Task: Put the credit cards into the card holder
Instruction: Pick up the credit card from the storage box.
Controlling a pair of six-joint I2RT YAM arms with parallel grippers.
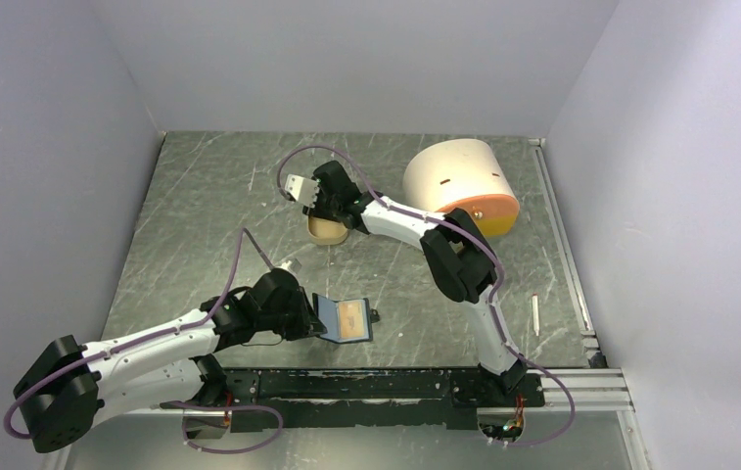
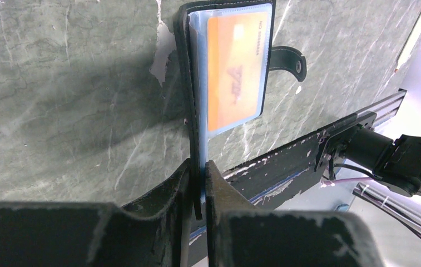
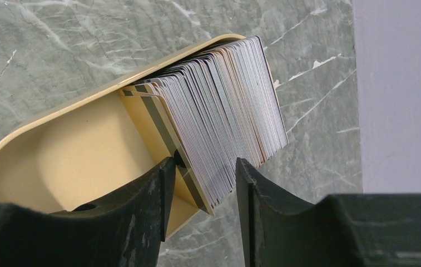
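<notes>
The right gripper [image 3: 202, 167] hangs over the tray [image 3: 58, 167], its jaws about half apart and straddling the near corner of the cards [image 3: 224, 111]. They stand on edge in a thick fanned stack, leaning against the tray's far end. One finger [image 3: 163, 183] touches the striped front card, but whether the pair actually pinches anything I cannot tell. That closeness shows only from the right wrist. From overhead the arm hides the stack, and just the tray's tan rim [image 1: 325, 231] peeks out beneath the gripper. The overhead view does give the layout, though. The big cylinder [image 1: 459, 186] lies on its side just right of the tray, and the holder [image 1: 345, 320] is well apart from the tray, on the side toward the arm bases. The left gripper [image 1: 298, 308] has it there. The left wrist view fills in the grip: the jaws are closed tight on the holder's black edge and blue inner leaf. The holder is open, an orange card [image 2: 236, 72] already sits in its clear pocket, and the snap tab [image 2: 288, 60] sticks out beyond.
</notes>
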